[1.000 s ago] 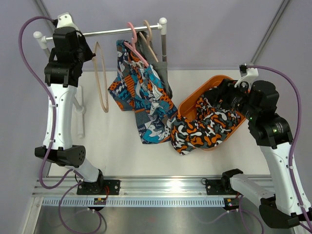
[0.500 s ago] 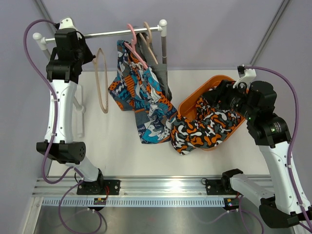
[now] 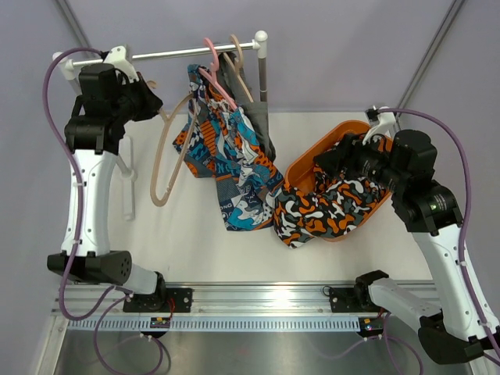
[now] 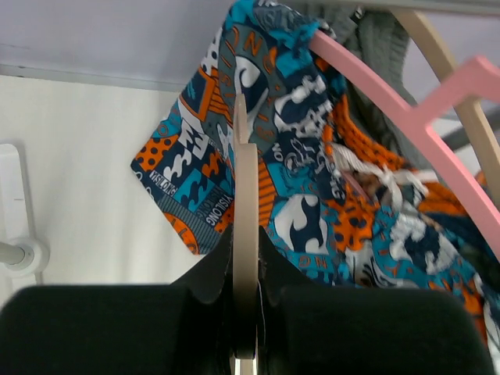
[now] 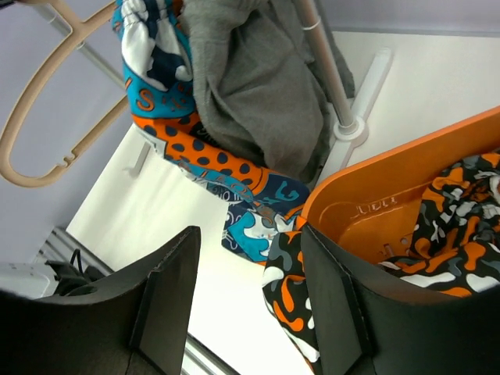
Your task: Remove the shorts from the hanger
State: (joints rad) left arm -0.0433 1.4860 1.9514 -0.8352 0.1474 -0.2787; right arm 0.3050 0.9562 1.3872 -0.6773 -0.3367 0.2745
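Left gripper [image 4: 245, 262] is clenched tight on the bare beige hanger [image 4: 245, 180], which rises straight out of the jaws. Just beyond them, to the right, the blue-orange patterned shorts [image 4: 305, 211] hang on a pink hanger [image 4: 367, 82]. Right gripper [image 5: 250, 258] stands spread wide, gripping nothing. Dark grey shorts [image 5: 250, 86] hang ahead of it, and the camouflage shorts [image 5: 461, 234] spill from the orange basket [image 5: 367, 203] beside its right finger.
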